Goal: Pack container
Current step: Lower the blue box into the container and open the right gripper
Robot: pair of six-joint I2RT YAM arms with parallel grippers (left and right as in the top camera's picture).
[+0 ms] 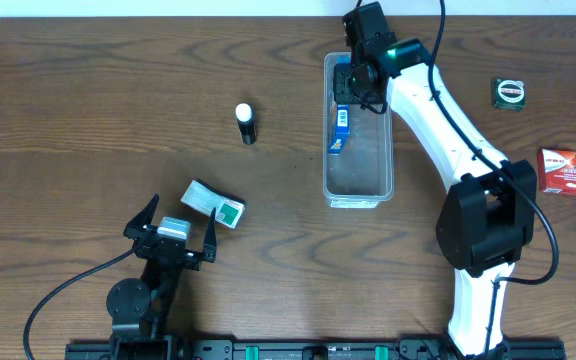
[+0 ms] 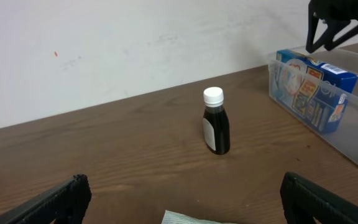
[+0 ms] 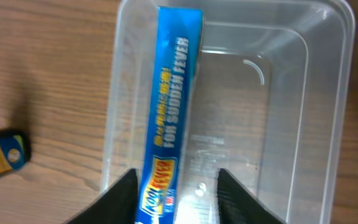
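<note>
Black fingers of the right gripper (image 3: 176,177) stand apart over the far end of the container (image 1: 360,185), straddling a blue box (image 3: 169,87) without closing on it: one finger is just beside the box's face, the other is clear of it. The container is a clear plastic bin, long and narrow with rounded corners. It lies lengthwise on a dark brown wood-grain table (image 1: 88,100), and the grain shows through its floor. The blue box stands on a long edge against the container wall on the left-arm side, filling the far half; the half toward the robot is open floor. A white wall (image 2: 135,43) rises just beyond the container's far end. On the container's left-arm side, near but apart, a dark bottle (image 1: 246,124) with a white cap stands upright with bare wood all round it. Farther on that side, toward the front edge, the left gripper (image 1: 181,210) is held well above the table, spread wide and holding nothing, with a green-and-white box (image 1: 214,203) just beside one finger. On the container's other side, past the right arm, lie a red box (image 1: 560,170) and a small dark packet (image 1: 509,93).
</note>
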